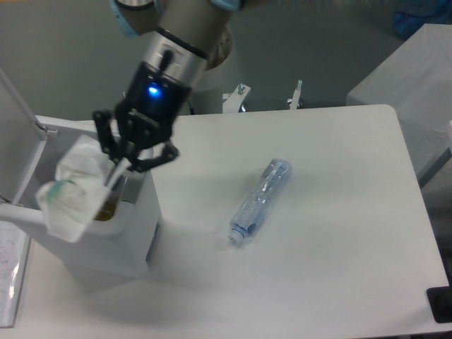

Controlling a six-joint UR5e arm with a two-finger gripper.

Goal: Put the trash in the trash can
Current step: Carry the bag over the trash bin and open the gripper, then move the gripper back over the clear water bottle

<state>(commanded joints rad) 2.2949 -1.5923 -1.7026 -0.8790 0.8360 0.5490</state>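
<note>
- Plastic bag (70, 198), translucent white with green bits showing at its left end, is hanging over the open mouth of the trash can (134, 233), drooping across the bin's near rim.
- Gripper (126, 161) is pinching the bag's upper right edge; its two black fingers (106, 134) are drawn close together on the thin plastic, with the linkages splayed out to either side.
- Arm is reaching in from the top of the view, its wrist slanting down and to the left, and a blue light (152, 90) is glowing on the wrist housing.
- Trash can is standing at the left edge of the table (339, 233) with its hinged lid (14, 134) raised upright.
- Bottle (260, 200), clear and bluish, is lying on its side near the table's middle, well apart from the bin.
</note>
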